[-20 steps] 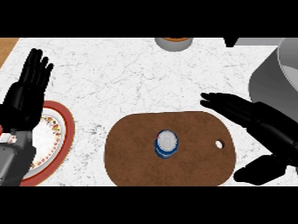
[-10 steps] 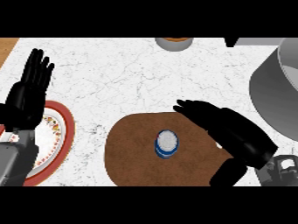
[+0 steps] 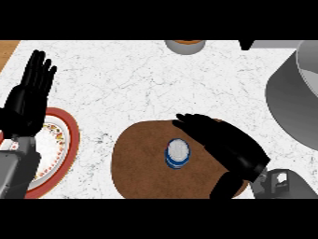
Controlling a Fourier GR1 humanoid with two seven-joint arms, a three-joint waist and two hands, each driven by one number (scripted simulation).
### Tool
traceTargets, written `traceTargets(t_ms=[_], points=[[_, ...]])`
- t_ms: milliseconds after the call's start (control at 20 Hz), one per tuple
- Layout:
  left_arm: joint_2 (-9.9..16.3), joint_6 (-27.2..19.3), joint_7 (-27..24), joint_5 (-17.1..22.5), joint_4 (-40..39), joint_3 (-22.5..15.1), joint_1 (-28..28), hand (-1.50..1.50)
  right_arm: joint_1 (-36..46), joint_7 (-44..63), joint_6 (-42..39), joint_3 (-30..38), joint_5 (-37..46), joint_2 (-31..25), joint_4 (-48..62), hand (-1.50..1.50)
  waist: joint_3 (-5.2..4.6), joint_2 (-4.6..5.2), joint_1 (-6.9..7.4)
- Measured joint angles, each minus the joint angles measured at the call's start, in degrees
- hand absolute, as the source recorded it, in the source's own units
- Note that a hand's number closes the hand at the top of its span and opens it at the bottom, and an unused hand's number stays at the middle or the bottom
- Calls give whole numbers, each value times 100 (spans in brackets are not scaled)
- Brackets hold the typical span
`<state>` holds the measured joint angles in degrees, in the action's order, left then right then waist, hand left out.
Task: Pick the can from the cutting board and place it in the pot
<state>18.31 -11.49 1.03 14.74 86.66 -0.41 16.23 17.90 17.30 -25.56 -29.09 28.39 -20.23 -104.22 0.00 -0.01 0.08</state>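
The can (image 3: 178, 153) is standing upright near the middle of the brown oval cutting board (image 3: 137, 158), its pale lid facing up and a blue band showing round its side. The right hand (image 3: 223, 144) is being held over the right part of the board, just beside the can, with fingers straight and close together, gripping nothing; whether it is touching the can cannot be told. It is judged that the hand is being positioned this way so that the fingers can be closed round the can from its right side. The grey pot (image 3: 302, 100) is sitting at the far right of the marble desk (image 3: 134, 84), well apart from the can, so a lift and a carry to the right will be needed. The left hand (image 3: 27, 100) is resting open, fingers up, at the left edge above a red-rimmed plate (image 3: 63, 140). A small bowl (image 3: 185, 45) is being cut off by the far edge.
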Motion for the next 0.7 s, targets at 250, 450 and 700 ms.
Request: traceTargets(t_ms=[250,450,700], points=[[-138,136,-87,-105,-117,116,-4,0,-91,-235,77,-12,485,339,139,-150,0,-1,-4],[-194,265,-154,-135,-149,200,-63,0,-107,-124,138,-112,950,594,386,-150,-1,0,-1],[-314,182,92,-285,253,197,-172,0,-274,-229,286,-174,1436,841,723,-150,1,-2,2]])
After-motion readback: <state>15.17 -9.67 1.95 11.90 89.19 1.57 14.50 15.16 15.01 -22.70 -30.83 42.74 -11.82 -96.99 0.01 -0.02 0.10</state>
